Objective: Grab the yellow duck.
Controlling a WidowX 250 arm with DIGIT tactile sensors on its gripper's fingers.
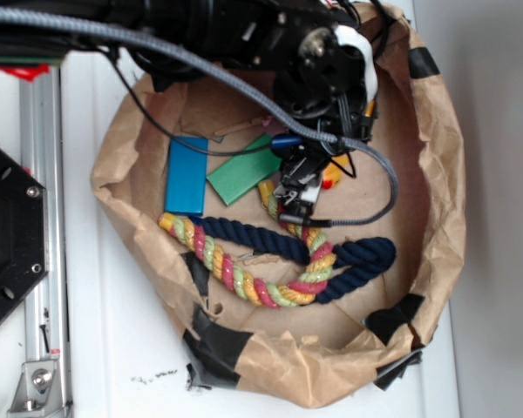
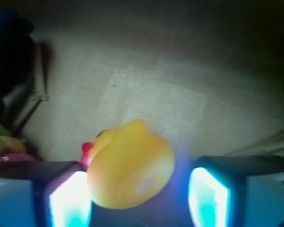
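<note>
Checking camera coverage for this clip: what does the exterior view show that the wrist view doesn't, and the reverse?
Only the exterior view shows the whole paper-lined bin, the blue block, the green block, the navy rope and the arm above. Only the wrist view shows the yellow duck nearly whole, lying between the gripper fingers, jaws open, a gap on its right. Both share the duck, the gripper and a bit of the braided rope.
</note>
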